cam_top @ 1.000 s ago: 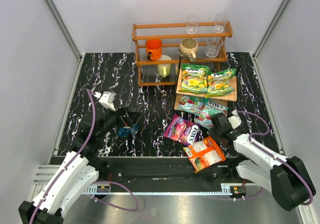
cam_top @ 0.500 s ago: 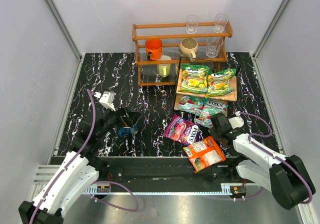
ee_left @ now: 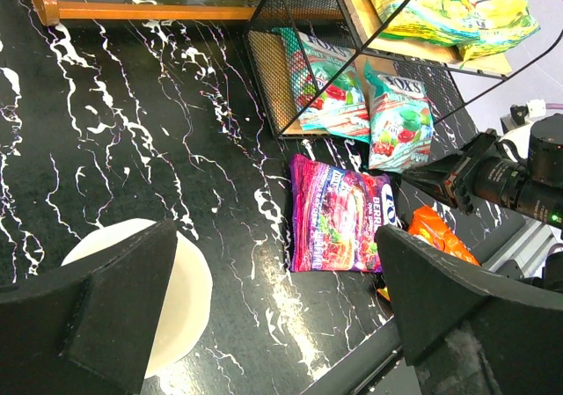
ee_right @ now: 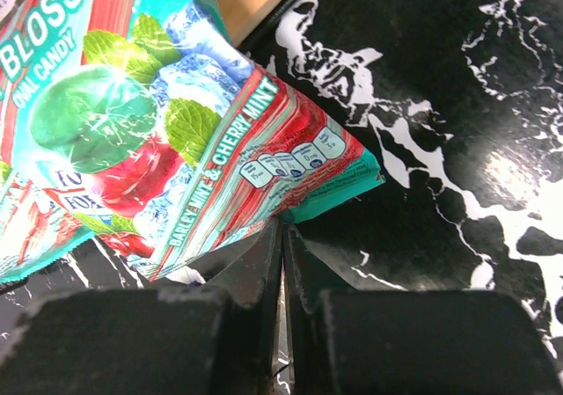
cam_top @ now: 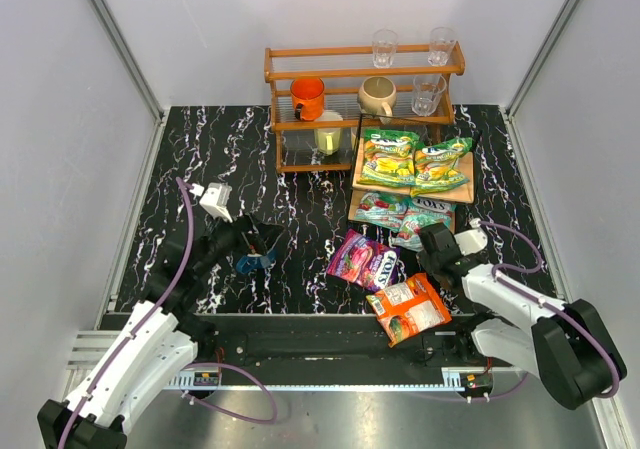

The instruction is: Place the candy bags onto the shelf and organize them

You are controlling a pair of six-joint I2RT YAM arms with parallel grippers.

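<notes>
The shelf [cam_top: 465, 193] holds two green-yellow bags [cam_top: 412, 159] on its upper board and two teal bags on the lower one. My right gripper [cam_top: 437, 241] is shut at the near edge of the right teal bag [cam_top: 428, 217]; the right wrist view shows its seam [ee_right: 220, 149] pinched at my fingertips [ee_right: 282, 228]. The purple bag [cam_top: 362, 259] and the orange bag [cam_top: 412, 307] lie on the table in front of the shelf. My left gripper [cam_top: 262, 244] is open and empty, left of the purple bag [ee_left: 339, 212].
A taller orange-brown rack [cam_top: 360, 64] with cups and glasses stands behind and left of the shelf. A blue bowl with a white inside lies under my left gripper. Grey walls close the black marble table on three sides.
My right gripper has moved a little away from me toward the shelf, and the right teal bag has slid further onto the lower board. The left arm has not moved.
</notes>
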